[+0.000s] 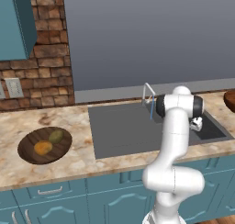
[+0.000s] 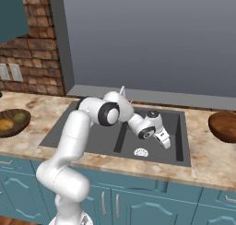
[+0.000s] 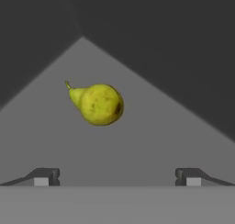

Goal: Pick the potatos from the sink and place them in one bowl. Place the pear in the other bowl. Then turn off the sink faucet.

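Lying alone in the sink [image 2: 177, 127], pear [image 3: 97, 103] faces wide-spread gripper [image 3: 117, 177]

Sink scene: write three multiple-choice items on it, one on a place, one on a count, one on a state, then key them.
1. Where does the pear lie?
A. In the sink
B. In the reddish bowl
C. On the counter

2. How many potatos lie in the dark bowl?
A. None
B. One
C. Two

3. How is the tool?
A. Shut on the pear
B. Open, holding nothing
C. Shut on the faucet

Key: 1 A, it rests on the grey basin floor; 2 C, one orange, one olive; 3 B, both fingertips stand wide apart, short of the pear.
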Robot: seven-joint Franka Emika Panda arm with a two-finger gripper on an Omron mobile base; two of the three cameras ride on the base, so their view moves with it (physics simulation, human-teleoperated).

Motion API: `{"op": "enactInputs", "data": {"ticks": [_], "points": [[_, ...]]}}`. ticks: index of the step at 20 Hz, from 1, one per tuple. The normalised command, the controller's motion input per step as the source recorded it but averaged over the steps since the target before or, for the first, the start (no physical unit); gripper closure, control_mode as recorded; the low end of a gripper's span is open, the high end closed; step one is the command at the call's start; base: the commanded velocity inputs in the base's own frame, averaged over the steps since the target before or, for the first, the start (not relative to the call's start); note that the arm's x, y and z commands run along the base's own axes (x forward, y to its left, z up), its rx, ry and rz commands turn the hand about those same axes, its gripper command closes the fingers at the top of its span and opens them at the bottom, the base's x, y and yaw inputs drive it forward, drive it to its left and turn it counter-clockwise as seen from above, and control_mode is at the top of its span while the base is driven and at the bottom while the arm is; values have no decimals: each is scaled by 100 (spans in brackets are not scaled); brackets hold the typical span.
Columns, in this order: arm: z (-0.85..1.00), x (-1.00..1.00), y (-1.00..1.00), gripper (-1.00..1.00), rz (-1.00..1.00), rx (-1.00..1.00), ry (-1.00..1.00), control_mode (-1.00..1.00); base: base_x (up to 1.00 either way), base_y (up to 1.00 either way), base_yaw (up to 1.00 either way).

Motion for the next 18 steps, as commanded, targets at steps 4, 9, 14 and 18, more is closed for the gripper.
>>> {"op": "enactInputs", "data": {"ticks": [4, 9, 14, 18], "points": [[-21, 34, -14, -100, 0, 0, 0, -100, 0, 0, 0], [-20, 30, -16, -100, 0, 0, 0, -100, 0, 0, 0], [-30, 31, -11, -100, 0, 0, 0, -100, 0, 0, 0], [-25, 34, -9, -100, 0, 0, 0, -100, 0, 0, 0]]}}
